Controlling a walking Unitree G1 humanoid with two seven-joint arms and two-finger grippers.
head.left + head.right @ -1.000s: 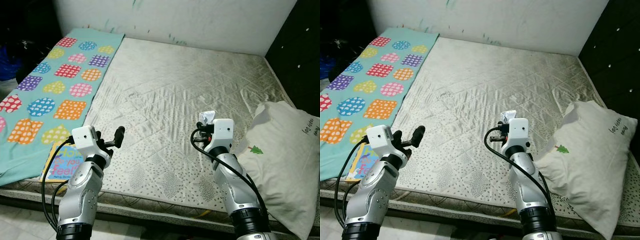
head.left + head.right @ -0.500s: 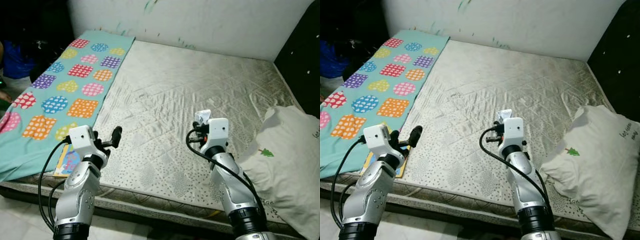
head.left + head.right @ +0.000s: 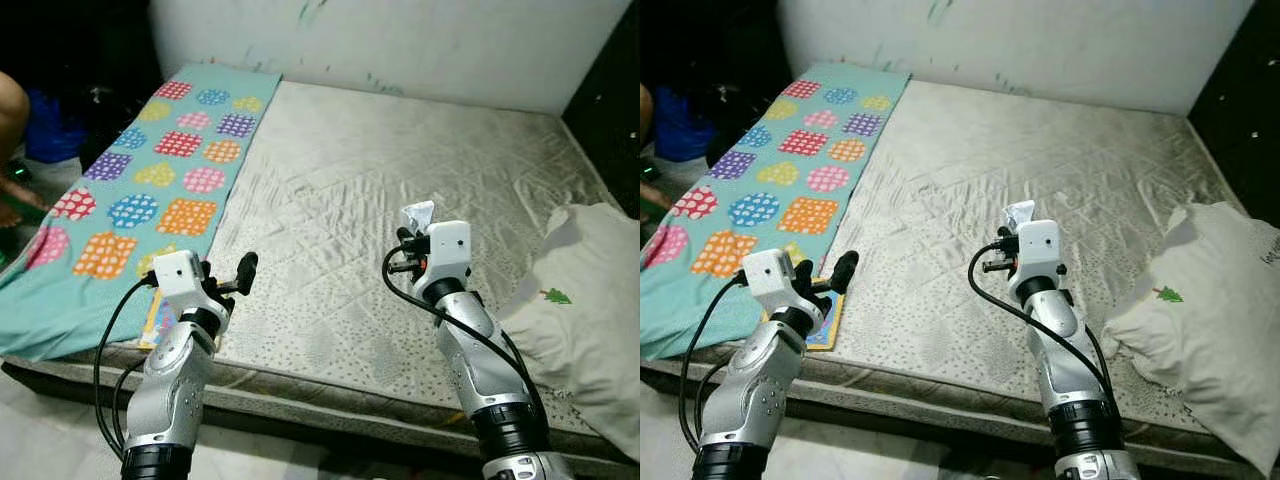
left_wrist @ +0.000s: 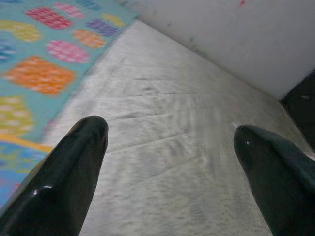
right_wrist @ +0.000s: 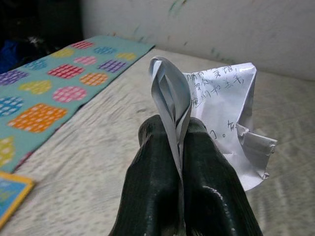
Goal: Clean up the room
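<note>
My right gripper (image 5: 167, 142) is shut on a crumpled white paper (image 5: 221, 96) with handwriting, held above the middle of the bare grey mattress (image 3: 400, 150). In the left eye view the paper (image 3: 417, 215) sticks up past the right wrist. My left gripper (image 4: 170, 162) is open with nothing between its fingers, and hovers over the mattress near the front left edge. Just beside the left arm a colourful children's book (image 3: 826, 318) lies flat on the mattress, partly hidden by that arm.
A teal blanket (image 3: 150, 180) with coloured patches covers the left strip of the bed. A white pillow (image 3: 590, 300) lies at the right edge, by a dark headboard (image 3: 620, 110). A person's limb (image 3: 10, 110) shows at the far left. The wall (image 3: 420, 40) is behind.
The whole picture has shifted, so the camera has moved; both arms keep their pose and the paper stays held. A person's limb has come into view at the left.
</note>
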